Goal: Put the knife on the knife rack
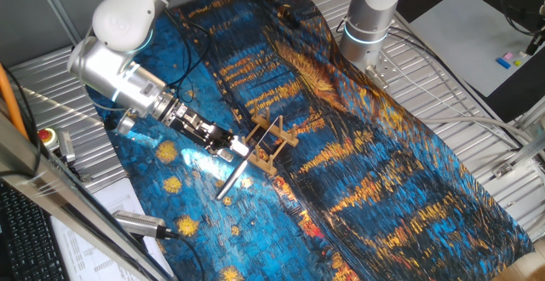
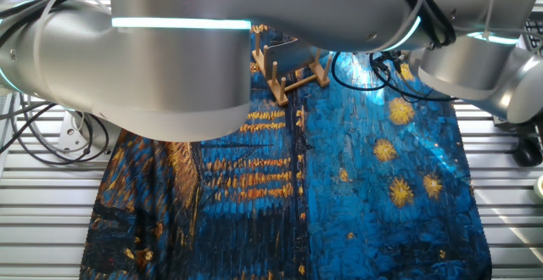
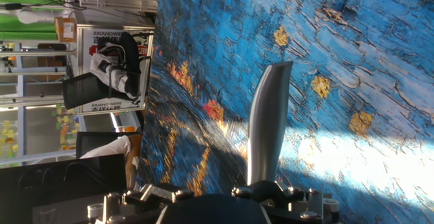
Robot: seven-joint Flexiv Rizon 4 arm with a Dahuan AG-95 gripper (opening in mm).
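Observation:
My gripper point(image 1: 239, 151) is shut on the knife point(image 1: 231, 181), a grey metal cleaver that slants down from the fingers with its far end close to the blue painted cloth point(image 1: 358, 145). The wooden knife rack point(image 1: 273, 141) stands just right of the gripper, with the blade standing in it. In the hand view the knife point(image 3: 266, 125) shows edge-on, running up from the gripper point(image 3: 212, 193) over the cloth; the rack is out of that view. In the other fixed view the rack point(image 2: 289, 73) shows partly behind a large arm link, and the gripper is hidden, but the knife's blade shows in the rack.
A silver cylinder with a black cable point(image 1: 140, 223) lies at the cloth's front left edge. A second arm's base point(image 1: 371, 21) stands at the back. A red button point(image 1: 46, 136), a keyboard point(image 1: 25, 238) and papers point(image 1: 111, 204) sit to the left.

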